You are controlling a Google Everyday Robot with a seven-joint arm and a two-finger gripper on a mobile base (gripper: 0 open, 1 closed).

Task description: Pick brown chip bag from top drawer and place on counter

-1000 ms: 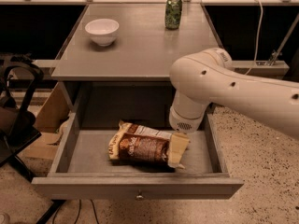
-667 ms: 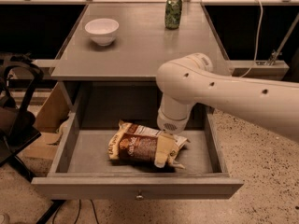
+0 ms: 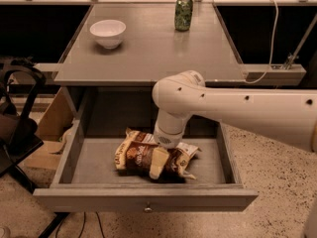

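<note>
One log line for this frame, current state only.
stage: grasp approach | pincer: inside open top drawer, over middle of brown chip bag | bag: lying in drawer | counter: white bowl, green can

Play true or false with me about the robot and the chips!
1. The brown chip bag lies inside the open top drawer. True.
2. The white bowl sits in the drawer beside the bag. False: it stands on the counter, near the back left.
3. The gripper is down in the drawer, right at the chip bag. True.
4. The green can has tipped over on its side. False: it stands upright at the back of the counter.
</note>
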